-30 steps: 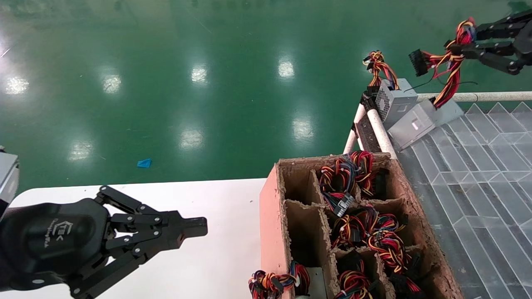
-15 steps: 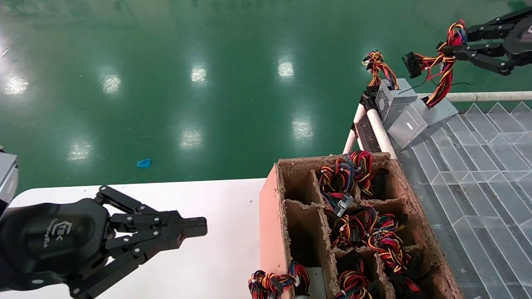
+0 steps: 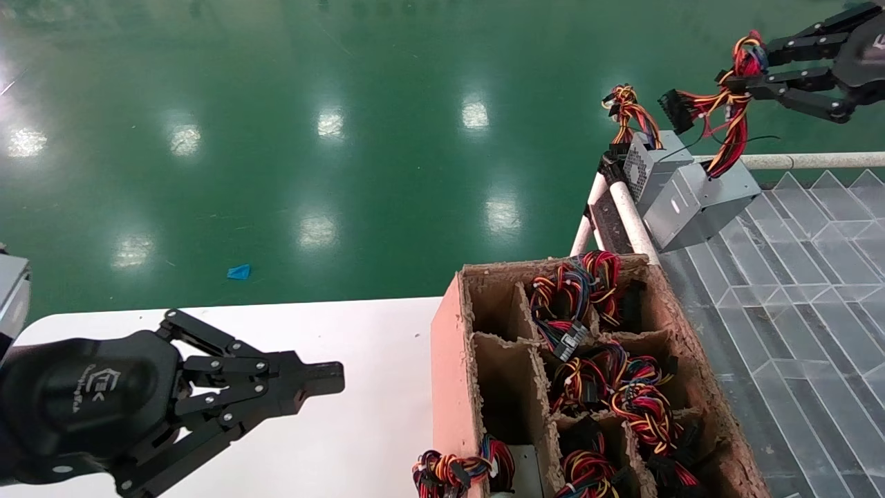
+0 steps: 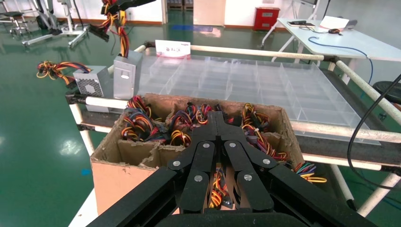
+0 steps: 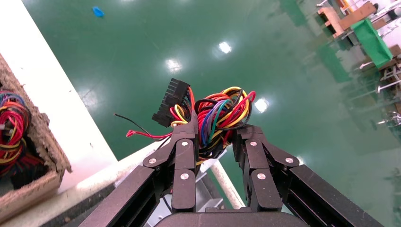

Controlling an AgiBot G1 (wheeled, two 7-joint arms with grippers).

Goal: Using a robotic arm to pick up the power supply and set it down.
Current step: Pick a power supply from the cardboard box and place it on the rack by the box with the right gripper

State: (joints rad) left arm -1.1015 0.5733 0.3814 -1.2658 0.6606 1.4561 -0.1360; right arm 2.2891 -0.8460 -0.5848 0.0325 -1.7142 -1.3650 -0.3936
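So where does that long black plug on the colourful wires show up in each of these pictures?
Head view: the long black plug is at upper right, beside the right gripper.
Left wrist view: top left, above the grey boxes.
Right wrist view: centre, above the fingers.
Shared landmark: the cardboard box.

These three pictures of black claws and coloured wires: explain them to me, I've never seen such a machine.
It is a two-armed robot. One picture looks down from its head; the other two come from cameras on each wrist. The right gripper, a black linked-bar claw, is shut on the red, yellow and black cable bundle of a plain grey metal power supply, which hangs tilted over a clear plastic divider tray. Beside it sits a second grey box with a perforated vent face. The left gripper rests shut over a white table, holding nothing. A brown cardboard crate holds more wire bundles.
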